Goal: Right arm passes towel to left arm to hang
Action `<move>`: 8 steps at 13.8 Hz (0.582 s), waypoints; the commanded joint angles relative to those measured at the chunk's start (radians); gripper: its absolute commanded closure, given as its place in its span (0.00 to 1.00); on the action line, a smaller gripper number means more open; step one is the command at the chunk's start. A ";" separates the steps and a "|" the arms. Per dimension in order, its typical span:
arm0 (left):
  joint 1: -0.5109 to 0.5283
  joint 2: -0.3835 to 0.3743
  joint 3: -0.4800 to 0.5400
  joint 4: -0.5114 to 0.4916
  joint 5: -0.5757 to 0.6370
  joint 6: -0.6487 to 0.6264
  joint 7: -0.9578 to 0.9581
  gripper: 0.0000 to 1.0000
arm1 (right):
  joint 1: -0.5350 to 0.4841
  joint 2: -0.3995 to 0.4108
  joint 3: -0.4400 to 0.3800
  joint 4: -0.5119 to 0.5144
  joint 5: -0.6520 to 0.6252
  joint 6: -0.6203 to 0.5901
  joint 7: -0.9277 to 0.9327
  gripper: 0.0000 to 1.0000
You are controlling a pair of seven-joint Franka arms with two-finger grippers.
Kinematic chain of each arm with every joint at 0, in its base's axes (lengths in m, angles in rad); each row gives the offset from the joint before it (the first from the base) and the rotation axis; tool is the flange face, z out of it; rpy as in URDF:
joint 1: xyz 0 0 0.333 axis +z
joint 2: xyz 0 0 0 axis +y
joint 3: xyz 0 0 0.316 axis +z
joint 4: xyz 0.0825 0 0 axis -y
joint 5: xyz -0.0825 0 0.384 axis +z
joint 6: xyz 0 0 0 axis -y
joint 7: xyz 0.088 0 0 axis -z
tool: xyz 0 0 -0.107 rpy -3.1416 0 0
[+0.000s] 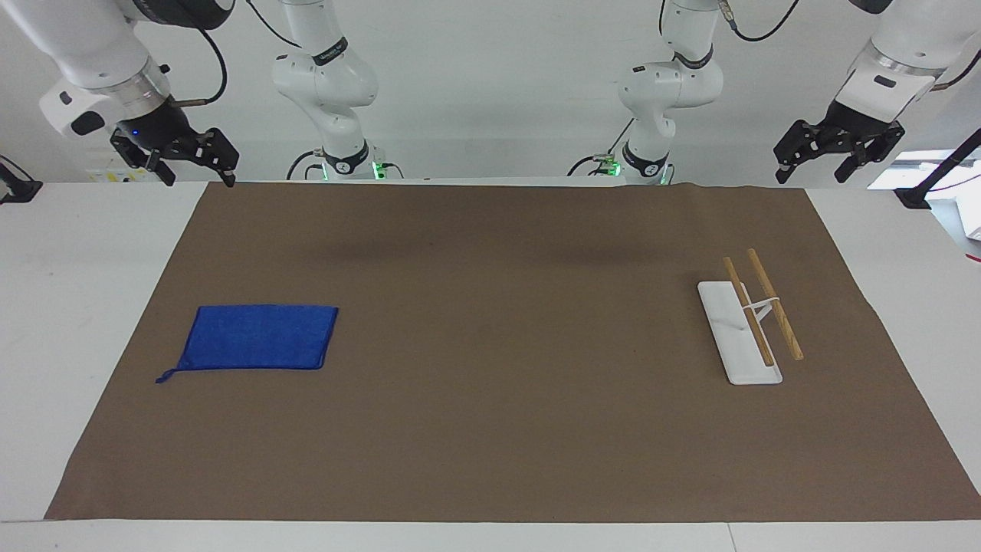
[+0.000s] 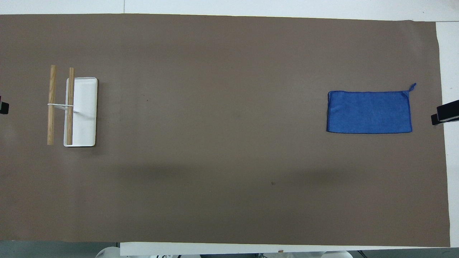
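Observation:
The blue towel (image 1: 257,338) lies flat on the brown mat toward the right arm's end of the table, its loop at the corner farthest from the robots. It also shows in the overhead view (image 2: 369,112). My right gripper (image 1: 195,170), the one with the blue light, hangs open and empty, raised over the table's edge at its own end. Only its tip shows in the overhead view (image 2: 444,114). My left gripper (image 1: 814,170) hangs open and empty, raised over the left arm's end. Its tip barely shows in the overhead view (image 2: 3,107). Both arms wait.
A small rack with a white base (image 1: 728,337) and two wooden bars (image 1: 775,304) stands toward the left arm's end; it shows in the overhead view too (image 2: 84,122). The brown mat (image 1: 490,429) covers most of the white table.

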 commanded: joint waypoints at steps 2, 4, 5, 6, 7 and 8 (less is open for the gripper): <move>0.004 -0.012 0.000 -0.012 0.006 0.003 0.006 0.00 | -0.006 -0.018 0.002 -0.024 0.013 0.014 0.004 0.00; 0.004 -0.012 0.000 -0.012 0.008 0.003 0.006 0.00 | -0.006 -0.019 0.002 -0.025 0.013 0.016 0.004 0.00; 0.004 -0.012 0.000 -0.012 0.006 0.003 0.006 0.00 | -0.010 -0.019 0.003 -0.027 0.019 0.010 0.001 0.00; 0.004 -0.012 0.000 -0.012 0.008 0.003 0.006 0.00 | -0.010 -0.022 0.002 -0.031 0.021 0.005 0.001 0.00; 0.004 -0.012 0.000 -0.012 0.008 0.003 0.006 0.00 | -0.009 -0.024 0.002 -0.033 0.019 0.002 0.000 0.00; 0.004 -0.012 0.000 -0.012 0.008 0.003 0.006 0.00 | -0.018 -0.024 0.002 -0.036 0.022 0.005 -0.016 0.00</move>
